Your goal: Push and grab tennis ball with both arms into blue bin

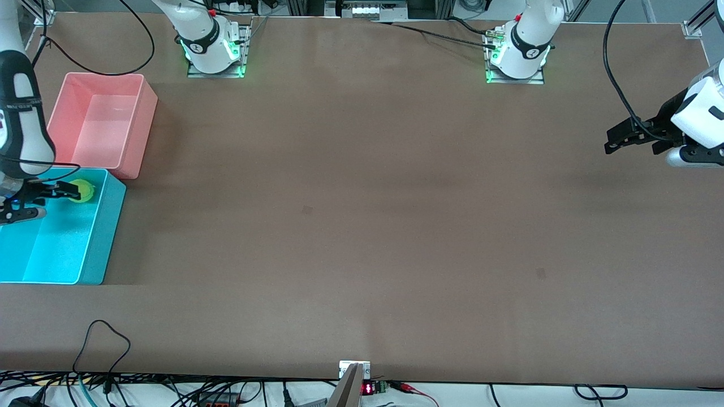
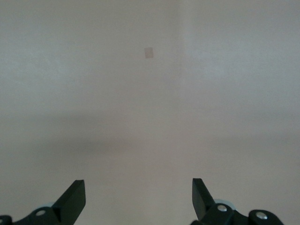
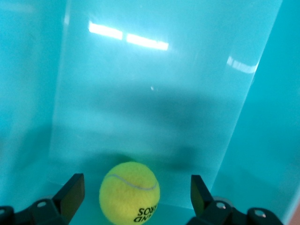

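Note:
The yellow-green tennis ball (image 1: 82, 190) (image 3: 130, 192) is inside the blue bin (image 1: 107, 226) (image 3: 262, 117), at the end of the bin that lies beside the pink tub. My right gripper (image 1: 63, 192) (image 3: 136, 187) hangs over that end of the bin, open. Its fingers (image 3: 72, 192) are above the ball. The ball rests on the bin floor. My left gripper (image 1: 613, 141) (image 2: 138, 187) waits open over bare table at the left arm's end, with nothing between its fingers.
A pink tub (image 1: 148, 113) stands against the blue bin, farther from the front camera. Cables lie along the table's front edge (image 1: 102, 339). The brown table (image 1: 362, 198) stretches wide between the two arms.

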Controlling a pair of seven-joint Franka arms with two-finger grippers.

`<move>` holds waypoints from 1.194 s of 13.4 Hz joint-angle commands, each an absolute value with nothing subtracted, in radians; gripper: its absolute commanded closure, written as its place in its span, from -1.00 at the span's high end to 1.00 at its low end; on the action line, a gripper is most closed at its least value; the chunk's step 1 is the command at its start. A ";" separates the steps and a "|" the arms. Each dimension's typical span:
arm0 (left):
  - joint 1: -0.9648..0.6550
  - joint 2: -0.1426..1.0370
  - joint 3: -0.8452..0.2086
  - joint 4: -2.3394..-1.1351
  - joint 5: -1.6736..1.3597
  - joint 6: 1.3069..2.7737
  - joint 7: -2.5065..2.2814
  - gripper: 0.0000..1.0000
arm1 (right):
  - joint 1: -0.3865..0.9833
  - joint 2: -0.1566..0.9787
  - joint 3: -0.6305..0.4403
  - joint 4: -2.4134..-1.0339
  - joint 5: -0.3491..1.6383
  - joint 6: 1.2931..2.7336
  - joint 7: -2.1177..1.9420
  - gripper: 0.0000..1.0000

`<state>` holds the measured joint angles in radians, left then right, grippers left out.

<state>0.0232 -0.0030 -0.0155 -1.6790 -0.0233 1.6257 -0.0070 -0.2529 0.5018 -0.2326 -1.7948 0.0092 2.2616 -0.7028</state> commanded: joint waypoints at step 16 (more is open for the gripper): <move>0.032 -0.006 -0.009 -1.663 -0.037 1.577 -0.002 1.00 | -0.002 0.040 0.028 -1.591 -0.002 1.514 -0.041 1.00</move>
